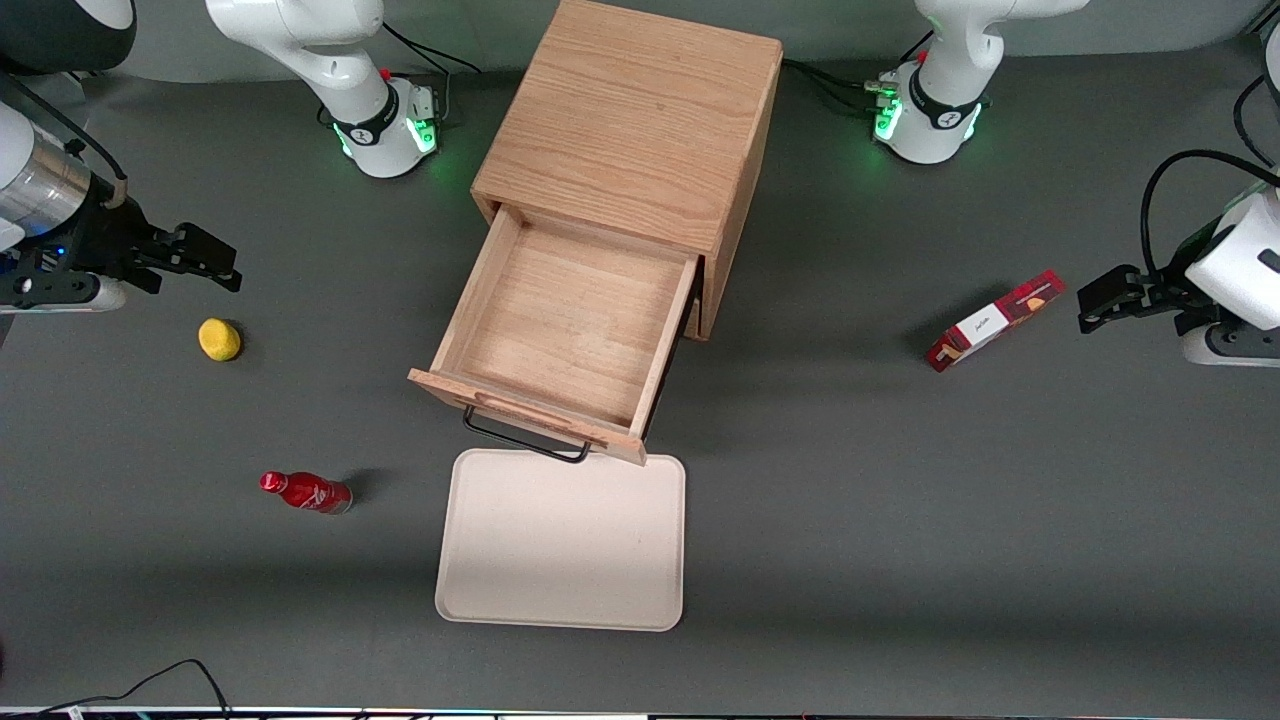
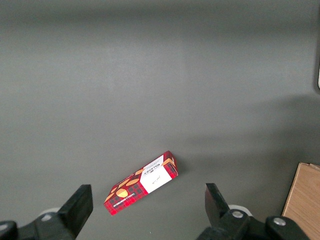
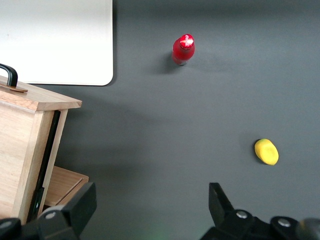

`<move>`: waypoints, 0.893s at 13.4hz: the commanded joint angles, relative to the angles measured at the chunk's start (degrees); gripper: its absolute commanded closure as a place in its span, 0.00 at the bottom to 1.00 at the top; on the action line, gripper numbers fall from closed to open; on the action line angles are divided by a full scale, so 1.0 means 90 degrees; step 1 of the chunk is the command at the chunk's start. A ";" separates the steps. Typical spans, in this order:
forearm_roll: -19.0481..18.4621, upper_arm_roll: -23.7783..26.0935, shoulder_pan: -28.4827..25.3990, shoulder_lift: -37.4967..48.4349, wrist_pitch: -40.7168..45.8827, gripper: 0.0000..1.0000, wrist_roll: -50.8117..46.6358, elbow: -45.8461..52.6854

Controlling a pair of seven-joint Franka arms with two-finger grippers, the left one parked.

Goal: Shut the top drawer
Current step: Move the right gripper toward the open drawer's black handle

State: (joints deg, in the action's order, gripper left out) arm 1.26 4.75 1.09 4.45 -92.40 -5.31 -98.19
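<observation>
The top drawer (image 1: pixel 560 335) is standing pulled fully out of the wooden cabinet (image 1: pixel 630 120) at the frame's centre. It is judged rigid and easily slid; its flat front is best pushed. The gripper (image 1: pixel 205 262) is hovering at upper left, jaws spread and empty.

Top drawer (image 1: pixel 570 320): light oak, pulled fully out, empty, above tray.

We are viewing a grey table (image 1: pixel 900 520) carrying a wooden cabinet (image 1: pixel 630 130), cream tray (image 1: pixel 565 545), red bottle (image 1: pixel 306 492), yellow lemon (image 1: pixel 219 339) and red box (image 1: pixel 993 321) — the gripper (image 1: pixel 205 262) is hovering open above, near the lemon.
</observation>
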 commanded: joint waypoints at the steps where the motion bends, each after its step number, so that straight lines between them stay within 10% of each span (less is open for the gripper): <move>1: -0.0072 0.0000 0.0016 -0.0055 -0.0026 0.00 -0.0093 0.0090; 12: -0.0062 0.0741 0.0035 -0.2738 0.0052 0.00 0.0844 0.3094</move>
State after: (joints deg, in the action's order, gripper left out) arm 1.26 8.76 0.94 -11.48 -93.64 0.42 -81.10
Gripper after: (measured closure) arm 0.000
